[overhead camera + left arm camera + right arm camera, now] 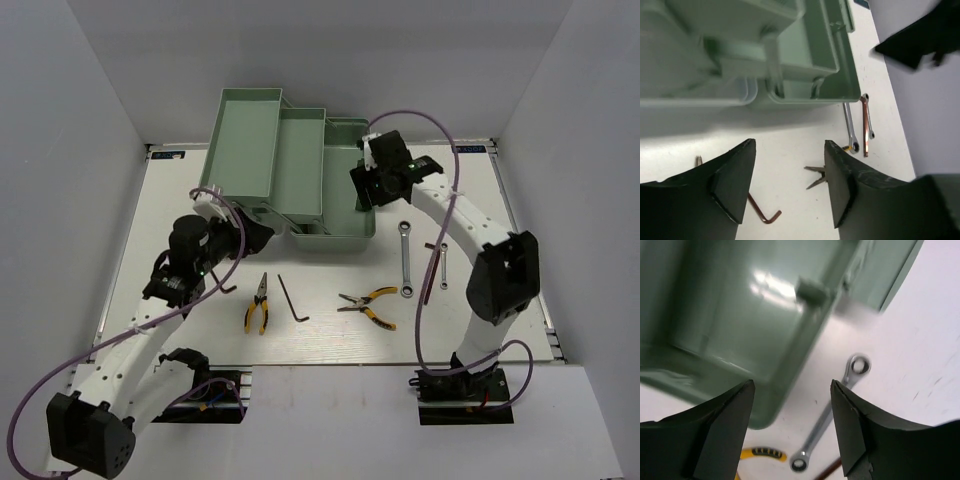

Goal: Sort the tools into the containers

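Left fingers [735, 185] and right fingers [850, 425], matte black wedges, gape empty beside the smooth pale-green toolbox [340, 228].

A white tabletop [320, 340] is boxed in by plain pale walls [330, 50] at left, back and right. The light is even.

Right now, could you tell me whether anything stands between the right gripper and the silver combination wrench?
Nothing visible does. The open right gripper hangs beside the pale green toolbox, and the silver combination wrench lies uncovered on the white table nearby.
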Action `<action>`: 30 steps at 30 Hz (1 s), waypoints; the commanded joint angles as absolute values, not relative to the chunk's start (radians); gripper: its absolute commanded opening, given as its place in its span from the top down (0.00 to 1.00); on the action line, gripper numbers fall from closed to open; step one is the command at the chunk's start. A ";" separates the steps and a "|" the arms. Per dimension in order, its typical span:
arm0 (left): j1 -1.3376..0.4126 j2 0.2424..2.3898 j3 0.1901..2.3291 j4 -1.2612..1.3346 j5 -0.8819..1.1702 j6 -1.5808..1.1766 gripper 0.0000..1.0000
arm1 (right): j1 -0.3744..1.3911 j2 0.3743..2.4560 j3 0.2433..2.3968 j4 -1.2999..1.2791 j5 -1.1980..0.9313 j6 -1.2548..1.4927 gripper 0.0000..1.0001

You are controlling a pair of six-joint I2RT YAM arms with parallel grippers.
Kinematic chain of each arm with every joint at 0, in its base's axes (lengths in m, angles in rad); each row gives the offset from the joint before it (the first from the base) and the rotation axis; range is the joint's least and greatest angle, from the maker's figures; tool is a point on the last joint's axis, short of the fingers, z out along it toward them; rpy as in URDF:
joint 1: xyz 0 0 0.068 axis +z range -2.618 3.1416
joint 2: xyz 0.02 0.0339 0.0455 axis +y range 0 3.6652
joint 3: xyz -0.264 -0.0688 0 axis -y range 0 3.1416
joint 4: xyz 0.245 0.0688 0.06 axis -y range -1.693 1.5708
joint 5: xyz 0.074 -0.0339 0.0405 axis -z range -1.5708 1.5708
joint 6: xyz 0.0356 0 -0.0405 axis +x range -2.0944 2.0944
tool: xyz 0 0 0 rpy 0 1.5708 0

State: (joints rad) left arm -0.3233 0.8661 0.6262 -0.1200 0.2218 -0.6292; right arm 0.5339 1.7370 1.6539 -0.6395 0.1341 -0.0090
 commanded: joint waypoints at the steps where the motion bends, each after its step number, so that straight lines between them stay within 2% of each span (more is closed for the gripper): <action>1: -0.327 0.859 0.754 -0.284 0.180 -0.480 0.30 | 0.511 1.787 1.618 -0.709 0.157 0.051 0.31; 4: -0.327 0.838 0.775 -0.354 0.150 -0.442 0.25 | 0.502 1.843 1.643 -0.713 0.133 0.057 0.30; 11: -0.327 0.785 0.724 -0.373 0.161 -0.428 0.25 | 0.465 1.999 1.739 -0.741 0.065 0.084 0.32; 13: -0.327 0.776 0.712 -0.382 0.161 -0.428 0.25 | 0.462 2.011 1.741 -0.738 0.096 0.084 0.39; 15: -0.327 0.762 0.692 -0.382 0.161 -0.428 0.25 | 0.453 2.014 1.729 -0.713 0.133 0.078 0.40; 26: -0.327 0.732 0.653 -0.382 0.170 -0.428 0.24 | 0.419 2.028 1.732 -0.673 0.282 0.026 0.42; 30: -0.327 0.723 0.644 -0.391 0.170 -0.428 0.24 | 0.400 2.004 1.732 -0.664 0.232 0.022 0.42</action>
